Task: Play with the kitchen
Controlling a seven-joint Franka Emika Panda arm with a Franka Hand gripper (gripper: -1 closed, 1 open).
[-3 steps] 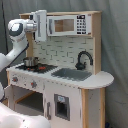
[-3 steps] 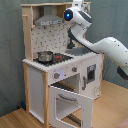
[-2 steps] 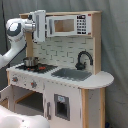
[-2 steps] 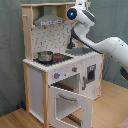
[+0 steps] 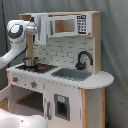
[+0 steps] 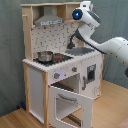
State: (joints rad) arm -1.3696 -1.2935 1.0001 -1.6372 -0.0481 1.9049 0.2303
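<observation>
The kitchen (image 5: 65,85) is a tall white and light-wood toy unit seen in both exterior views. It has a black faucet (image 5: 83,59), a grey sink (image 5: 72,74), a hob and a range hood (image 6: 50,20). My gripper (image 5: 36,26) is up at the microwave cabinet (image 5: 70,25), right against its white door (image 5: 43,27). The door stands swung out toward the first exterior view's left, and the wooden inside shows. In the second exterior view the arm's wrist (image 6: 82,11) covers that corner. The oven door (image 6: 70,102) hangs open.
A small metal pot (image 5: 30,61) sits on the hob (image 6: 57,57), with a red item (image 5: 43,66) beside it. The rounded worktop end (image 5: 102,79) sticks out at the first exterior view's right. A grey curtain hangs behind, over a wooden floor (image 6: 112,112).
The microwave door has swung out from the cabinet front toward the first exterior view's left, and my gripper has moved with it. The pot and the oven door have stayed put.
</observation>
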